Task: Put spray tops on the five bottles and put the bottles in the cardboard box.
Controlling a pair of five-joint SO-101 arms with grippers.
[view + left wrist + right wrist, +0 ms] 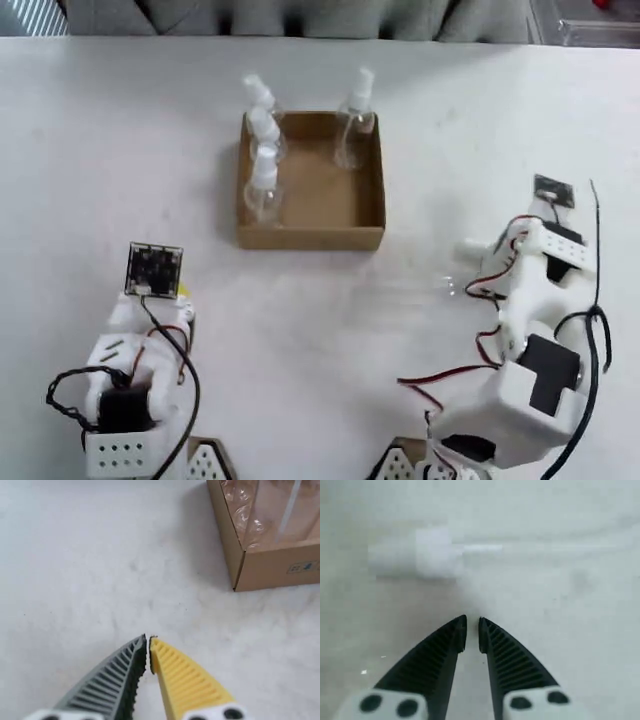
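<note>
The cardboard box [311,238] stands at the table's middle back. In it are several clear bottles with white spray tops: three along one wall [263,165] and one in the far corner [355,125]. A clear bottle [432,287] seems to lie on its side between the box and the right arm. In the right wrist view the white spray top [427,556] of this bottle lies on the table just beyond my right gripper [472,625], which is shut and empty. My left gripper [148,642] is shut on nothing above bare table, the box corner [240,565] ahead of it.
The left arm [135,370] sits at the front left and the right arm [535,330] at the front right, with loose red and black wires. The table's far edge runs along the back.
</note>
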